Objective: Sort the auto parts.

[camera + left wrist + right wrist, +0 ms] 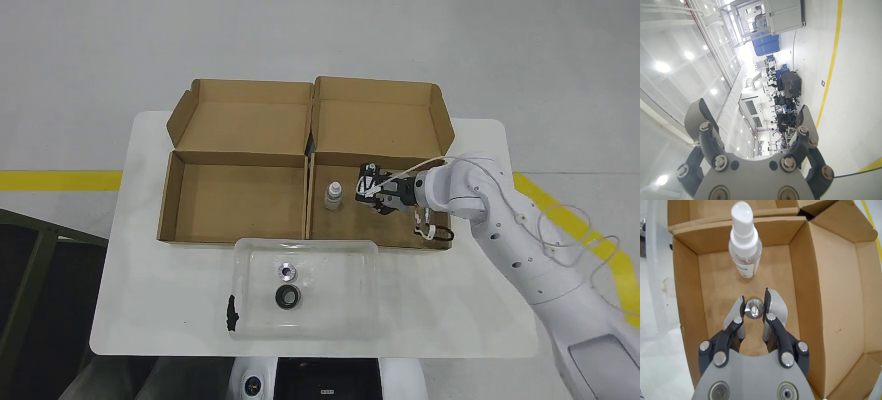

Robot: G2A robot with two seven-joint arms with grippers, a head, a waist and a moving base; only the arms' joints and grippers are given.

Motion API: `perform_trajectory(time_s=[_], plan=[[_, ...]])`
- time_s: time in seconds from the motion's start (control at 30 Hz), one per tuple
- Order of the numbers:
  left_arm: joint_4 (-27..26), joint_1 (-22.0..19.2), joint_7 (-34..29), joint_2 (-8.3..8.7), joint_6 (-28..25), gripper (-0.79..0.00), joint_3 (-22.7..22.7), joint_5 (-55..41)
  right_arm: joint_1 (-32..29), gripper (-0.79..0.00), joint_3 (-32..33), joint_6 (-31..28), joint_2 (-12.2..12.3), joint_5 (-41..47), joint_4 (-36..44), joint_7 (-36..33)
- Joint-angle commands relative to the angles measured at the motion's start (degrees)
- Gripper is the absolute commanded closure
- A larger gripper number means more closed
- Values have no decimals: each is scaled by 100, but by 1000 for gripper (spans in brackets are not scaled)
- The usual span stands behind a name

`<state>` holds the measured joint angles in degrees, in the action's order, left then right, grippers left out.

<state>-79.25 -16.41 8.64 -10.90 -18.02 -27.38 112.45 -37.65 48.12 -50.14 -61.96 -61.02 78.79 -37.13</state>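
Observation:
My right gripper [754,303] is shut on a small round silver metal part [753,311], held up above the right cardboard box [425,232]; the same gripper [366,186] sits over that box in the top view. A clear spray bottle [745,249] with a white cap stands upright in the same box, just beyond the gripper, and is seen too as the bottle [334,193]. A clear plastic tray [360,290] holds a silver part [287,271] and a black ring [288,296]. My left gripper [753,111] is open, holds nothing and points out into the room.
An empty left cardboard box [235,203] adjoins the right one, both with lids folded back. A small black part [231,315] lies at the tray's left edge on the white table [140,290].

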Motion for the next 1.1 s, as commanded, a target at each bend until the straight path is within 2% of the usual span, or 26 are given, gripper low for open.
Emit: perform_trajectory(time_s=[0.0, 0.33, 0.43, 0.63, 0.83, 0.97, 1.07], plan=[[0, 0, 0, 0, 0, -785, 0, 0, 74, 0, -92, 31, -35, -56, -138, 10], [0, 0, 0, 0, 0, -785, 0, 0, 327, -12, -482, 158, -213, -256, -610, 136], [0, 0, 0, 0, 0, -785, 0, 0, 384, -157, -565, 156, -254, -312, -695, 159], [0, 0, 0, 0, 0, -785, 0, 0, 459, -268, -641, 146, -310, -364, -812, 226], [0, 0, 0, 0, 0, -785, 0, 0, 462, -296, -567, 94, -301, -346, -755, 258], [0, 0, 0, 0, 0, -785, 0, 0, 407, -314, -326, 25, -216, -296, -480, 187], [0, 0, 0, 0, 0, -785, 0, 0, 299, -296, -78, -74, -121, -176, -158, 50]])
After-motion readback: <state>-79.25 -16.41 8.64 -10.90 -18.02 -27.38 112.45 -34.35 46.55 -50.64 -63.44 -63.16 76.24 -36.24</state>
